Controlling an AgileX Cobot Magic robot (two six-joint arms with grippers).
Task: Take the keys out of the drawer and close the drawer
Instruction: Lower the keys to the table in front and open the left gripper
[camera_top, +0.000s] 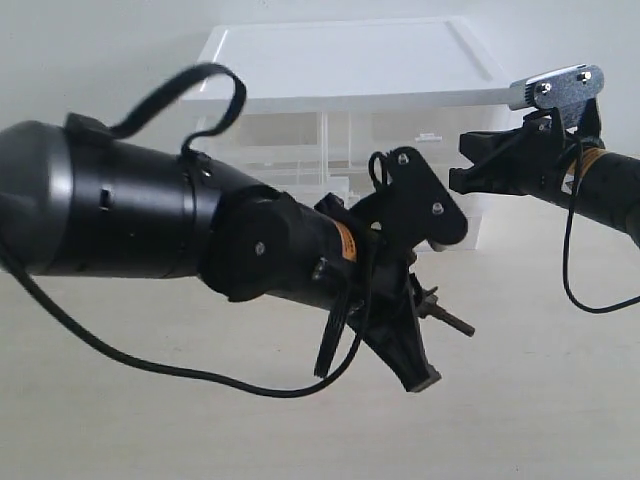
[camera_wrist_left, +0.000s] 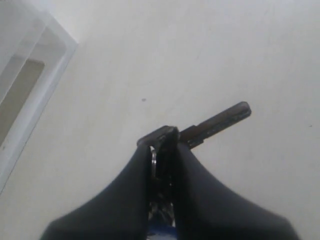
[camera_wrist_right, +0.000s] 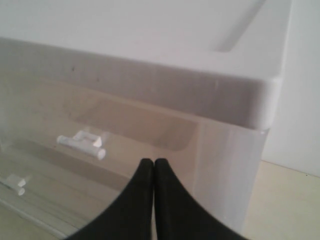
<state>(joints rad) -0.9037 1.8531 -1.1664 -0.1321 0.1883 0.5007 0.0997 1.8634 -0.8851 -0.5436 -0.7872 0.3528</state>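
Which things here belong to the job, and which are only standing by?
Job: keys, gripped by the left end effector; left top drawer.
Standing by: right top drawer; table.

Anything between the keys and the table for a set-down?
Nothing visible. The left pincer is shut on the keys, with only bare table beneath them in the left wrist view. The drawer unit sits off to one side.

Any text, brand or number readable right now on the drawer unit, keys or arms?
No readable text anywhere.
Blank: translucent white plastic drawer unit.
No legible stamp: silver-grey metal keys in the left gripper.
Too blurred: orange band on the left arm.
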